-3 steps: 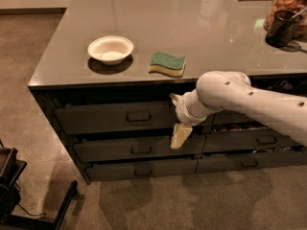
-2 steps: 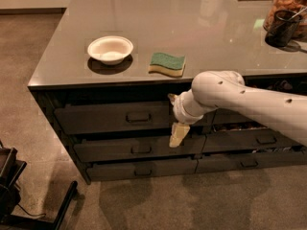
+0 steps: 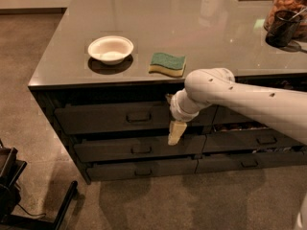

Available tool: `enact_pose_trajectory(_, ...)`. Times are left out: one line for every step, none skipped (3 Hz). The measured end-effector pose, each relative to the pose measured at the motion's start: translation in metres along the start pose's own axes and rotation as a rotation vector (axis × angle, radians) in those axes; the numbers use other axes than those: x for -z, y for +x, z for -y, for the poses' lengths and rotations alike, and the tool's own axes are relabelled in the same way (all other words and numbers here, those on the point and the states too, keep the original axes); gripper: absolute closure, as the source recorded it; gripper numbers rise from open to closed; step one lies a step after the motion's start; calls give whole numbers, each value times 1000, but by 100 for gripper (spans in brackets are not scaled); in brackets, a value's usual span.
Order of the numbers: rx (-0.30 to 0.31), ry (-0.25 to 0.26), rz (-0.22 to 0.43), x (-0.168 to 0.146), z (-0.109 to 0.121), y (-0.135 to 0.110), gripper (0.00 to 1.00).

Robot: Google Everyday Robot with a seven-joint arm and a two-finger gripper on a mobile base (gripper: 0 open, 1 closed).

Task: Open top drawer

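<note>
The top drawer [image 3: 105, 119] is the wide dark grey front just under the left part of the counter top. Its small rectangular loop pull [image 3: 139, 117] sits in the middle of the front. My gripper [image 3: 176, 132] hangs pointing down in front of the drawer's right end. It is to the right of the pull and a little lower, apart from it. The white arm [image 3: 249, 99] reaches in from the right and hides part of the drawer fronts behind it.
On the grey counter [image 3: 158, 13] lie a white bowl [image 3: 111, 49] and a green-and-yellow sponge [image 3: 167, 63] near the front edge. A dark cup [image 3: 282, 28] stands at the back right. Shallower drawers [image 3: 134, 149] lie below. A black stand [image 3: 14, 190] is on the floor at the left.
The arm and gripper have shifted slightly to the left, closer to the drawer pull. The drawer has not moved.
</note>
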State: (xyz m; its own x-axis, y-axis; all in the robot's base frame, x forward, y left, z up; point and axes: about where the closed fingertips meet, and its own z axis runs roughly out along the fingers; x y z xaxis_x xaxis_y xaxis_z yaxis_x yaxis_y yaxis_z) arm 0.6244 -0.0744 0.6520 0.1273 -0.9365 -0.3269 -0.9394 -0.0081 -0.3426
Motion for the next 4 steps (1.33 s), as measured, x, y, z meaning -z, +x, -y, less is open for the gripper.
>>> enact_pose_trajectory(12, -17, -13, -6, 3, 0, 0)
enact_pose_trajectory(20, -38, -30, -10, 4, 1, 0)
enact_pose_trajectory(21, -64, -49, -10, 0, 5, 0)
enact_pose_trajectory(20, -112, -66, -9, -10, 12, 0)
